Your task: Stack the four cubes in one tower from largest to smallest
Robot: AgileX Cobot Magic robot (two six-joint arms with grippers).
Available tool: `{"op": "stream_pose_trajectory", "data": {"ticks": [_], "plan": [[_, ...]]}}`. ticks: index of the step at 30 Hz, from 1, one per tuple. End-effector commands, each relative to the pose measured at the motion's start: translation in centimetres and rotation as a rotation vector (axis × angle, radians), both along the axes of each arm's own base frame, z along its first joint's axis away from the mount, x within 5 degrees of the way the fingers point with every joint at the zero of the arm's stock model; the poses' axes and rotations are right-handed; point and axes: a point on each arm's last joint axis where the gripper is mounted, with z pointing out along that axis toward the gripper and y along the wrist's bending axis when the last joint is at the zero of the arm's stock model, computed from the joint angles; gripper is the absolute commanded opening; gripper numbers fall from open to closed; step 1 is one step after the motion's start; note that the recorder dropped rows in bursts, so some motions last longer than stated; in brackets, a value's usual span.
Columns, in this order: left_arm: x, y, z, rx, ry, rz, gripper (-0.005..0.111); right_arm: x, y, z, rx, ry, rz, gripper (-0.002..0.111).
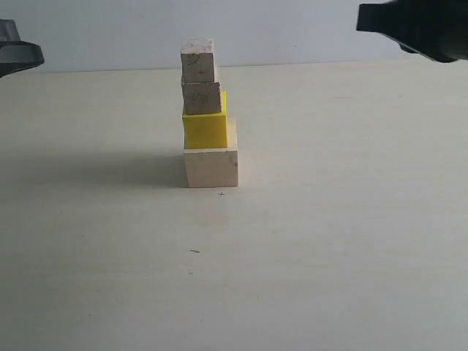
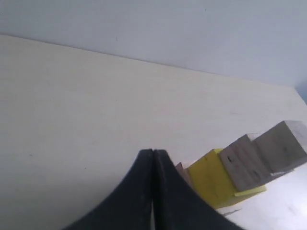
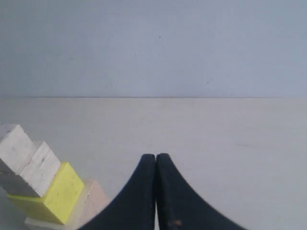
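Observation:
The tower stands in the middle of the table: the largest pale wood cube (image 1: 211,167) at the bottom, the yellow cube (image 1: 204,129) on it, the layered-grain wood cube (image 1: 201,97) above, and the smallest pale cube (image 1: 198,60) on top. The upper cubes sit shifted toward the left edge. The same tower shows in the left wrist view, with its yellow cube (image 2: 212,178), and in the right wrist view (image 3: 53,194). My left gripper (image 2: 153,152) is shut and empty, well off to the left. My right gripper (image 3: 156,156) is shut and empty, high at the right.
The pale table (image 1: 329,241) ends at a light wall behind. Part of the left arm (image 1: 16,55) shows at the upper left edge and part of the right arm (image 1: 417,25) at the upper right.

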Motion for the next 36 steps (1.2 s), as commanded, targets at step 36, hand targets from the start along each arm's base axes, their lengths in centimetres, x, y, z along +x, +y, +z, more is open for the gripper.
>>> {"op": "stream_pose_trajectory", "data": {"ticks": [36], "plan": [[-11.1,-0.4,8.3,0.295,-0.516,-0.022,0.000,-8.7,-3.2,5.9,0.086,-0.335,-0.005,0.000]]}}
